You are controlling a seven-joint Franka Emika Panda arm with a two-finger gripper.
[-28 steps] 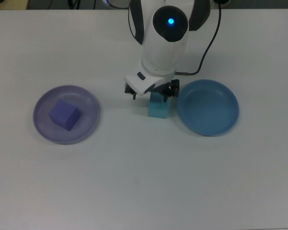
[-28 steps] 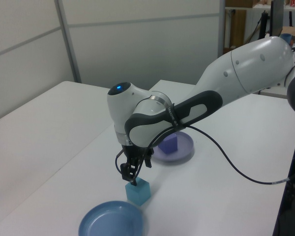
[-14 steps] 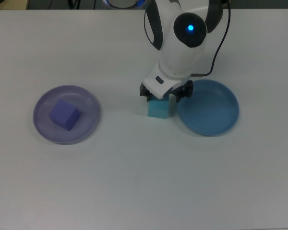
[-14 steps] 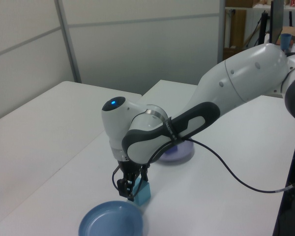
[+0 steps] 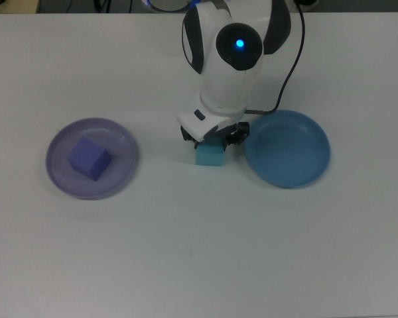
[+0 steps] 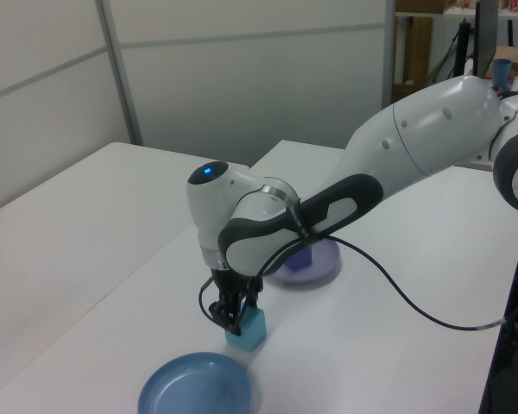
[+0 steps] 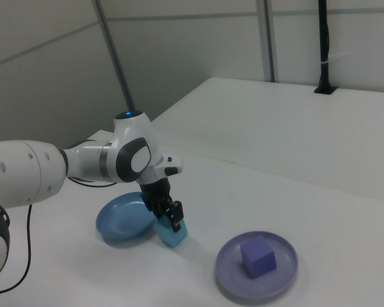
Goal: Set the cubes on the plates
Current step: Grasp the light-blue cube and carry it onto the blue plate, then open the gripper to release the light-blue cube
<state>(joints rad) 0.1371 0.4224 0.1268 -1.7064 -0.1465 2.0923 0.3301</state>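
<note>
No writing to read anywhere around me.
My white arm (image 5: pixel 229 73) carries no legible label or number, only a glowing blue light; the cubes, the plates and the white table (image 5: pixel 199 252) are all plain, and the walls behind show no signs.

White table (image 5: pixel 199 252), grey partition walls (image 6: pixel 242 78), black cable (image 6: pixel 414 302)
</note>
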